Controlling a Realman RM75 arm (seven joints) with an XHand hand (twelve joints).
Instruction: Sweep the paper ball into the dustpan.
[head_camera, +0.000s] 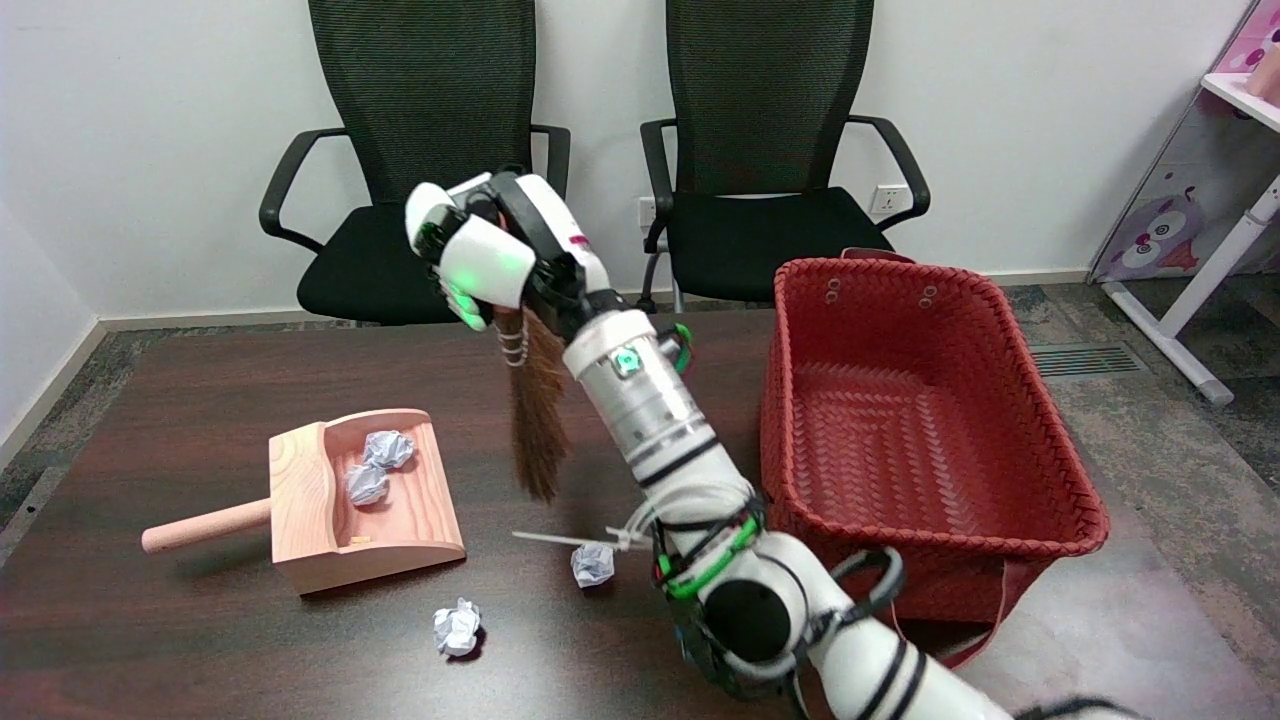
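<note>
Right hand (490, 255) holds a small broom (535, 420) up above the table (150, 400).

I can read no writing or brand anywhere; there is only a small pink mark on the hand, too small to make out, and green lights glow on the hand and on the wrist. The arm comes in from the lower right and rises steeply, and the hand, raised high over the table's middle, has its fingers closed around the broom's top. The brown bristles hang down and do not touch the table. Two paper balls (378, 466) lie inside the wooden dustpan (420, 520) at the left. Two others lie on the table: one ball (593, 564) near the arm, just below the bristles, and another (457, 628) nearer the front edge. A red woven basket (1050, 440) stands at the right.
</note>
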